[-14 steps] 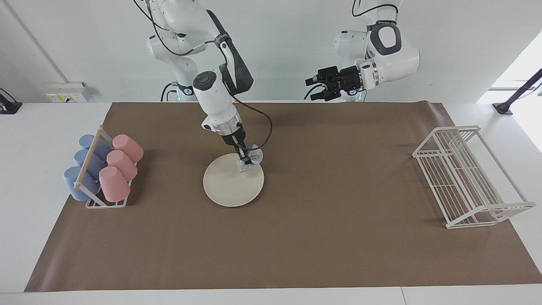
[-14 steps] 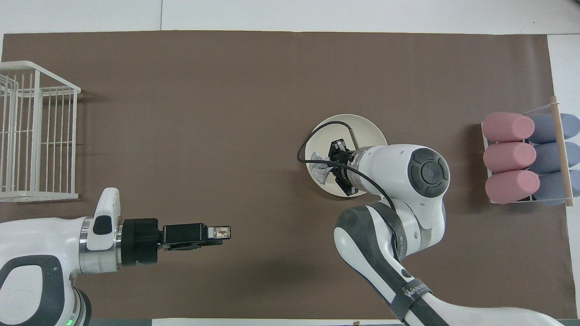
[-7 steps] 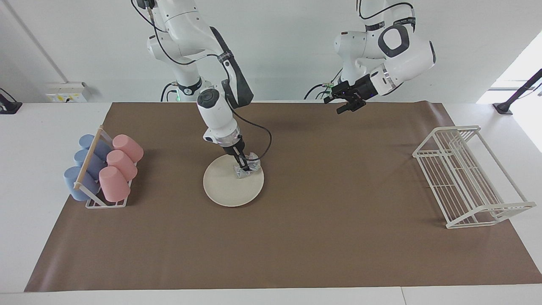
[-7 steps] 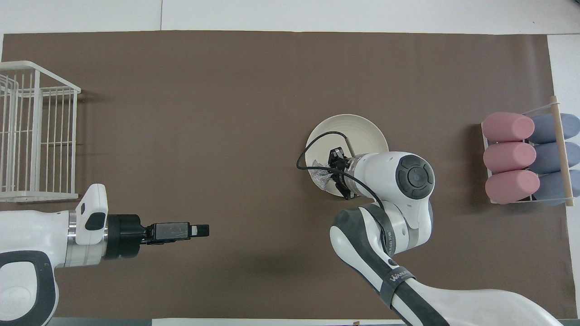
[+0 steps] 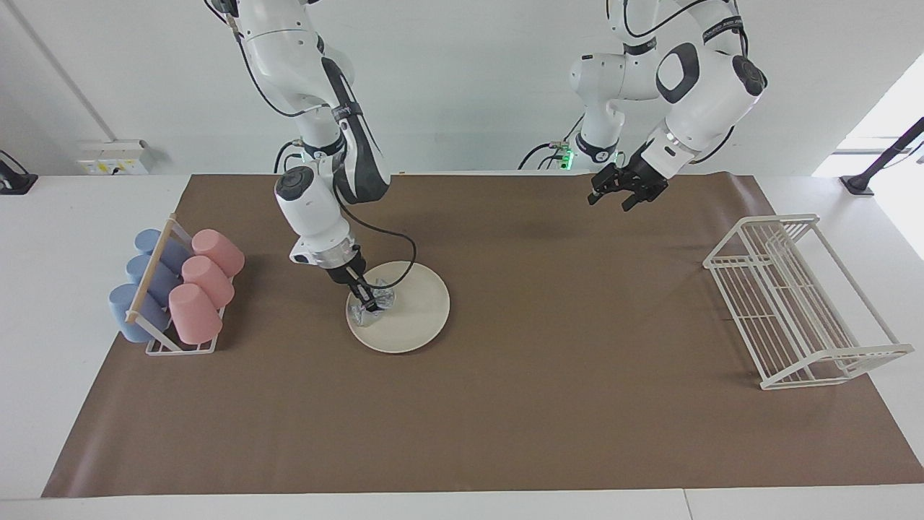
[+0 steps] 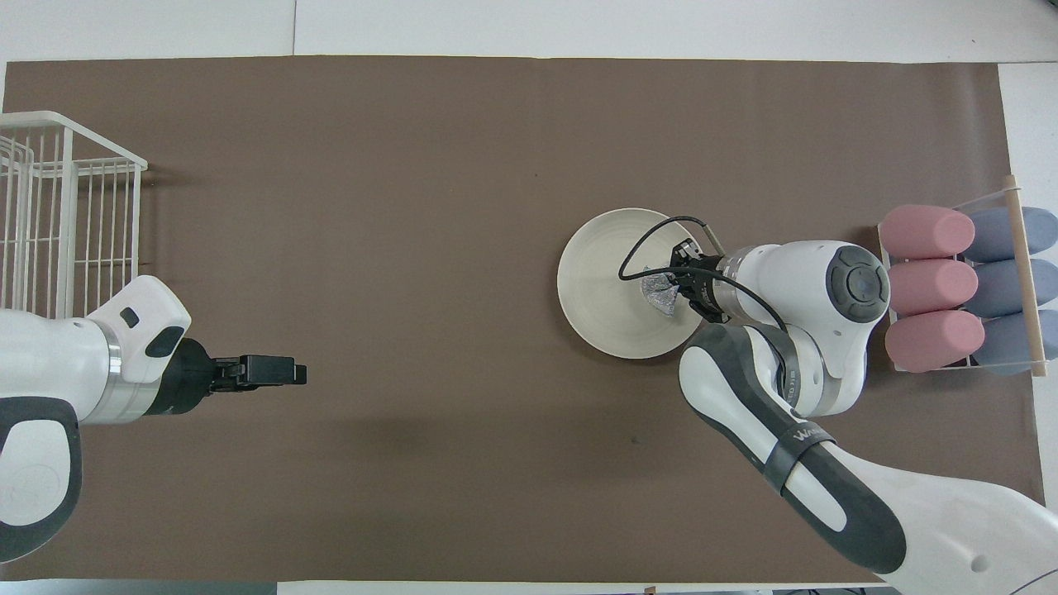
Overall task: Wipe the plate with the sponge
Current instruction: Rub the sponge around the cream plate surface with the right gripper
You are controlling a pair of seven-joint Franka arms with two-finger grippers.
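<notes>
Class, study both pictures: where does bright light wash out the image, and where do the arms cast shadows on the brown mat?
Facing view: daylight blows out the upper corner at the left arm's end, above the wire rack. Overhead view: lighting is even; a soft dark patch lies on the brown mat beside the left tool, while the plate shows no glare.

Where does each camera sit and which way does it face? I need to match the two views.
Facing view: high across the table, facing the robots; both arms are cut off at the top, right gripper holding the sponge on the plate, left gripper up over the mat.
Overhead view: high above the robots' end, looking forward and steeply down; the left arm enters from the left, the right arm from the bottom right.
Shared: plate, sponge, cup rack and wire rack, half a turn apart.
</notes>
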